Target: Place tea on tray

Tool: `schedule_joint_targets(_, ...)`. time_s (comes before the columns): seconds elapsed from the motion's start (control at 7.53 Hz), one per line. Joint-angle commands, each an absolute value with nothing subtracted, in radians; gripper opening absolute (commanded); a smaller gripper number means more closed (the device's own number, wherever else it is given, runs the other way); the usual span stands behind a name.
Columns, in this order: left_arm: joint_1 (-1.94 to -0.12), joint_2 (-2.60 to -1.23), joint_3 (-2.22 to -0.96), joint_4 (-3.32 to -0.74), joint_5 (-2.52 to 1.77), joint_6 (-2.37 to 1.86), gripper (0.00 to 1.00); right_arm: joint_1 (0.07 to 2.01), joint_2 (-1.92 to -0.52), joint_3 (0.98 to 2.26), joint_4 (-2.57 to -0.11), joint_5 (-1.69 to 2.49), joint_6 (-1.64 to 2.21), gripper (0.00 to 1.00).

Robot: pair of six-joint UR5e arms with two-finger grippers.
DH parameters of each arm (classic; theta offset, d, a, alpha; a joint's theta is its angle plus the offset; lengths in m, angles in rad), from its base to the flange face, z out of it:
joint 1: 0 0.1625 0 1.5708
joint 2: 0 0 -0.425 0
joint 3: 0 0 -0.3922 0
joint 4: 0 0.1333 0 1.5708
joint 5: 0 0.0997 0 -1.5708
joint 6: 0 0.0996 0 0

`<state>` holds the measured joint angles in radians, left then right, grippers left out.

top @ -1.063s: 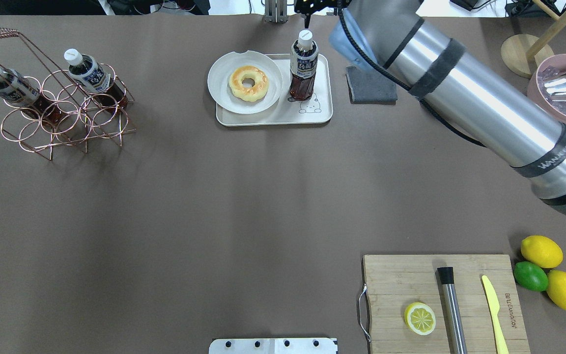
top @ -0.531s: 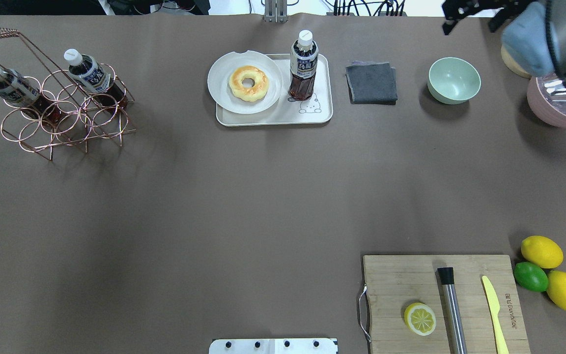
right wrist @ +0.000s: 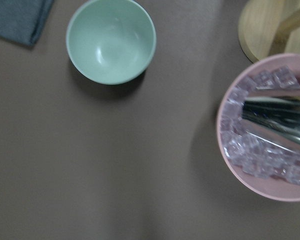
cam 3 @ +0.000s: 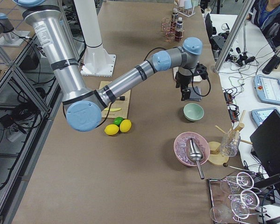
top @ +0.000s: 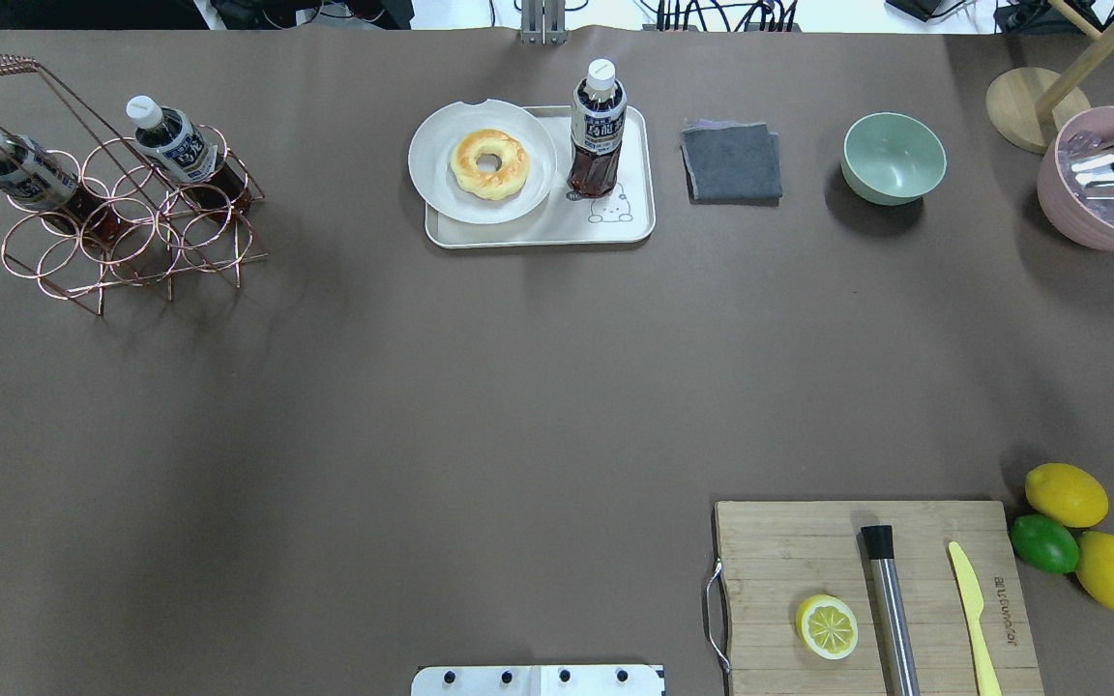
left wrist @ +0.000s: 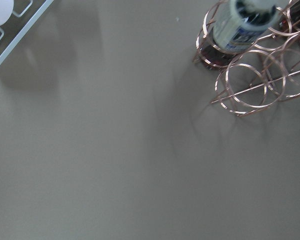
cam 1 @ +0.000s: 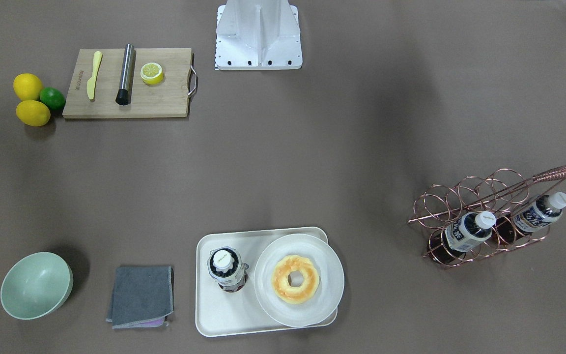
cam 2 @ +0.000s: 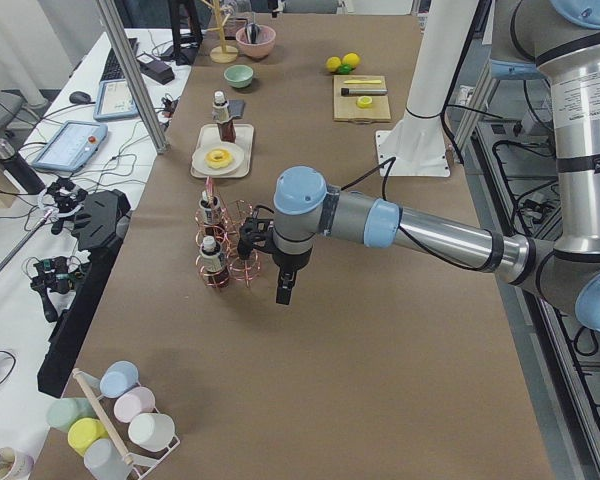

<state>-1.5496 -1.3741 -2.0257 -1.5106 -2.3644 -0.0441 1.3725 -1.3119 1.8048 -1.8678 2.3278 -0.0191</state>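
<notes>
One tea bottle (top: 599, 126) stands upright on the right part of the cream tray (top: 538, 235), next to the bear drawing; from the front it shows as its white cap (cam 1: 226, 268) on the tray (cam 1: 214, 314). Two more tea bottles (top: 180, 145) (top: 20, 169) stand in the copper wire rack (top: 112, 242). Only the tip of the right gripper shows in the overhead view, at the right edge. The left gripper (cam 2: 283, 288) hangs beside the rack. The right gripper (cam 3: 185, 92) hangs beside the pink ice bowl. I cannot tell whether either is open or shut.
A round white plate with a donut (top: 487, 162) overlaps the tray's left part. A grey cloth (top: 731, 162), green bowl (top: 894, 157) and pink ice bowl with scoop (top: 1103, 184) lie to the right. Cutting board (top: 808, 541) with lemon half, knife and lemons sits front right.
The right arm has swung away from the tray to the right and all but left the overhead view. The tea bottle on the tray has not moved.
</notes>
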Motion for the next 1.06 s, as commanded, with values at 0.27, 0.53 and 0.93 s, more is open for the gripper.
schedule_joint_targets(0.27,-1.657,-1.385,-1.98,-1.474,-2.365,0.087,0.97,1.538,-1.509,1.81,-1.87,2.329,-0.288,1.0)
schedule_joint_targets(0.53,-1.663,-1.388,-1.988,-1.474,-2.317,0.09,0.97,1.546,-1.503,1.818,-1.87,2.329,-0.288,1.0)
schedule_joint_targets(0.93,-1.661,-1.393,-1.99,-1.476,-2.316,0.083,0.97,1.549,-1.503,1.835,-1.87,2.329,-0.288,1.0)
